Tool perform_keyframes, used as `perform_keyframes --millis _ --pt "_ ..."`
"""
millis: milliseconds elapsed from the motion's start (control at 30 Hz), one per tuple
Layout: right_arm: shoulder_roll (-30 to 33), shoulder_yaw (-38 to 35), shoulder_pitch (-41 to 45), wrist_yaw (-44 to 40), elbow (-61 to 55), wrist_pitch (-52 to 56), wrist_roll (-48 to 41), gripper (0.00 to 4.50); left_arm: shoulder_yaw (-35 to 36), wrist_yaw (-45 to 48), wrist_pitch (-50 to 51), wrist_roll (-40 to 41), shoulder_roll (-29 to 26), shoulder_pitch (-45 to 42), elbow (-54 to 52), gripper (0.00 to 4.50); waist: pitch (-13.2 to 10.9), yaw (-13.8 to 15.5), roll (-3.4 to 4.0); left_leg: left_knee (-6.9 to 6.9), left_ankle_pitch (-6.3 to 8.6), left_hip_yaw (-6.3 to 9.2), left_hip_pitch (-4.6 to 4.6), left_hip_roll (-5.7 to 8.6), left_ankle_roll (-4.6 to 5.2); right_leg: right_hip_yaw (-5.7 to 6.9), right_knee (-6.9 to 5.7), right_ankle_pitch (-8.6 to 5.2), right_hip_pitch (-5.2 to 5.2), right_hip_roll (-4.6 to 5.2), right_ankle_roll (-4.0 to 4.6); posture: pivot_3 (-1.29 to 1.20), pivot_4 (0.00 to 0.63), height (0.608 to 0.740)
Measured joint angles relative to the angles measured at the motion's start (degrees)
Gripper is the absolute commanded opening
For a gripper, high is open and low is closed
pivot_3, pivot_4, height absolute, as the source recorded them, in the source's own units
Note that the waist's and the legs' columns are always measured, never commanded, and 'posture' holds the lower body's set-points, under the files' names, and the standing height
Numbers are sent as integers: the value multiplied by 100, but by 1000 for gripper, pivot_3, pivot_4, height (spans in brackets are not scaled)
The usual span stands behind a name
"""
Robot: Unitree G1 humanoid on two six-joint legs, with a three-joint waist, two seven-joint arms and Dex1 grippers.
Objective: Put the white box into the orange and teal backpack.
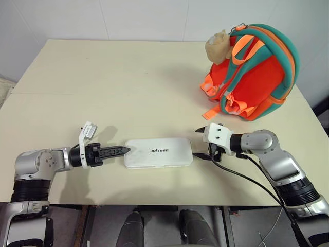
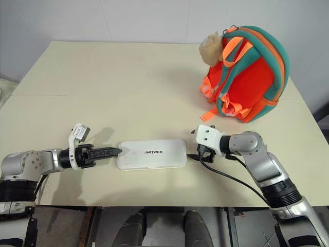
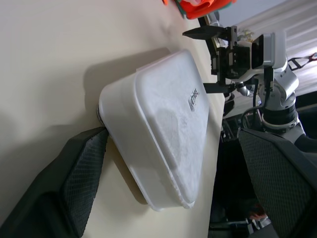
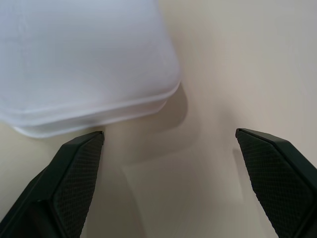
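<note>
Both pincers stand spread and hold nothing. Left gripper (image 1: 125,150) lies low over the table (image 1: 103,77) with its tips at the left short end of the white box (image 1: 158,153); in the left wrist view one finger (image 3: 81,168) sits against that end of the box while the other stands well clear on the far side, so no pinch exists. Right gripper (image 1: 201,143) faces the opposite short end, close to it but apart; in the right wrist view a corner of the box lies just beyond one fingertip (image 4: 79,158) and bare table shows between the jaws.

Largest item: the orange and teal backpack (image 1: 257,72) stands upright, well beyond the right gripper toward the far edge of the table, with a tan plush toy (image 1: 218,45) at its top. Whether its opening is unzipped cannot be told; the strap side faces the camera.

Next in size: the white box lies flat on the table, between the two grippers, lettering up.

Task status, as a judgement: nothing is completed. The box is not yet gripped or lifted. Remaining steps: secure the box from both ends, raise it, carry it across to the backpack, and insert it through an opening that has yet to be located.
</note>
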State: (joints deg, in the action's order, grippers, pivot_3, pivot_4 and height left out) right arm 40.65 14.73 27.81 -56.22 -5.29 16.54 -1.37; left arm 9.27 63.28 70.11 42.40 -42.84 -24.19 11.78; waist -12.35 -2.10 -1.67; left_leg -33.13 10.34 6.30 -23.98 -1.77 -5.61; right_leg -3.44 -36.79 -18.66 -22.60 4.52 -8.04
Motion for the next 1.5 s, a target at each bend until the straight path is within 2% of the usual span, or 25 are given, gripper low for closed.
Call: perform_keyframes --millis 300,700,1033,1500 --pt "-56 0 -19 8 -2 -35 12 4500 96 -255 790 360 -99 241 -460 4480 0 33 0 -2 0 0 1 0 0 0 -1 -1 1 0 1 0 150 740" --pt "-127 2 -17 0 5 -72 76 4500 99 -599 798 437 167 51 -392 4480 0 57 0 -6 -4 0 3 0 -6 0 0 2 5 1 2 0 150 740" --pt "-150 15 -13 -52 22 -132 79 4500 -257 -293 468 367 129 -248 97 4480 0 49 0 -6 -13 0 7 0 -17 1 4 2 7 1 9 0 150 740" --pt "-164 13 -13 -82 52 -405 42 4500 -1087 654 -214 -335 -188 -1073 1183 4480 0 41 0 0 -14 -1 5 0 -18 2 9 3 5 0 8 0 150 740"
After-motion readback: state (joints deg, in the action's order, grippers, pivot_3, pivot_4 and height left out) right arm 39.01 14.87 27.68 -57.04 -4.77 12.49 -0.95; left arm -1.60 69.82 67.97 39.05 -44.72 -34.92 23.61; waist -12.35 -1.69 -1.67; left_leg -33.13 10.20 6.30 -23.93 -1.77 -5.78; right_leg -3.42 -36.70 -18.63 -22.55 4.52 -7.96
